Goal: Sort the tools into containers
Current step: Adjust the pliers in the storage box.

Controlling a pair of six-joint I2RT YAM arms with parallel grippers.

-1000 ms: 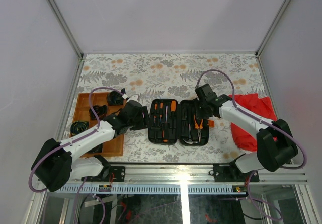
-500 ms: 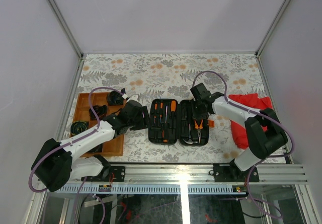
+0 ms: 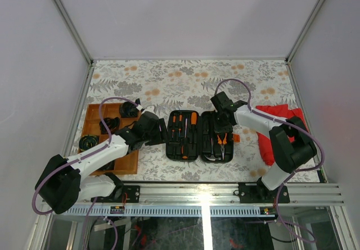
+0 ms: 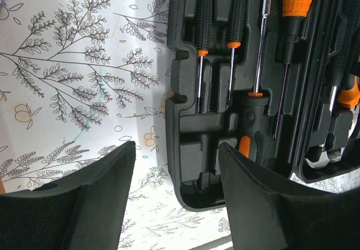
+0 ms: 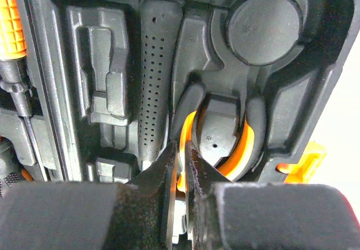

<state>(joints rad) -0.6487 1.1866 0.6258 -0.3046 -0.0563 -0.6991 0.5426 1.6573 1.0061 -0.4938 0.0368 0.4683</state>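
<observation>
The black tool case (image 3: pixel 169 149) lies open in the middle of the table, with orange-and-black screwdrivers (image 3: pixel 184 127) in its left half and pliers (image 3: pixel 223 140) in its right half. My left gripper (image 3: pixel 160 131) is open and empty beside the case's left edge; the left wrist view shows that edge (image 4: pixel 180 166) between its fingers and slim screwdrivers (image 4: pixel 203 14) beyond. My right gripper (image 3: pixel 221 115) hovers over the case's right half. In the right wrist view it (image 5: pixel 181 146) is shut just above the pliers' orange-lined handle (image 5: pixel 247 143), beside the hammer's dotted black handle (image 5: pixel 153 92).
The orange-brown wooden tray (image 3: pixel 90 115) sits at the left with black items (image 3: pixel 128 110) in its compartments. A red cloth (image 3: pixel 281 132) lies right of the case. The case's orange latch (image 3: pixel 236 138) sticks out on its right side. Grey walls close in the table.
My right gripper has moved down over the case's right half. The left arm has not moved.
</observation>
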